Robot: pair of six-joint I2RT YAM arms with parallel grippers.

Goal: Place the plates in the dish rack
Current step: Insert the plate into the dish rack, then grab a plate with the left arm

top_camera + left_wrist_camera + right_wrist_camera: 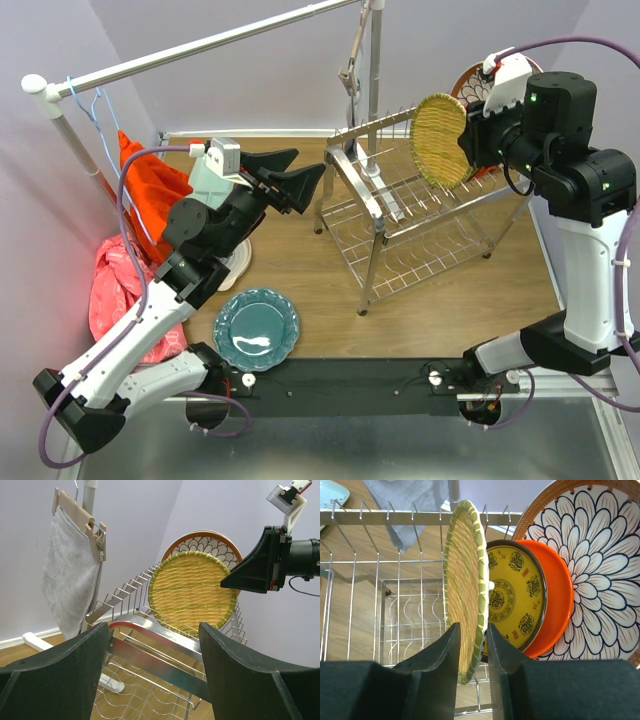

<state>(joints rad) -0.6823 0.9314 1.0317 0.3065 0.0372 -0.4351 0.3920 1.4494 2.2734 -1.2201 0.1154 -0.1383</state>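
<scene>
The left gripper (306,170) hangs wide open, the teal plate (256,329) lies flat on the table, and the right gripper (472,636) is letting go of the yellow woven plate (465,580) upright among the dish rack (385,235) upper prongs.

Top external: floral plate (472,82) shows part of its rim and petal pattern behind the yellow woven plate (441,140). A pale plate (240,266) lies mostly under the left arm (200,228); pattern unreadable.

Right wrist: floral plate cut by top and right edges. Dark-yellow patterned plate (512,600) partly covered by the woven one. Orange plate (555,605) shows as a crescent only. Teal plate (330,492) clipped at top-left corner.
</scene>
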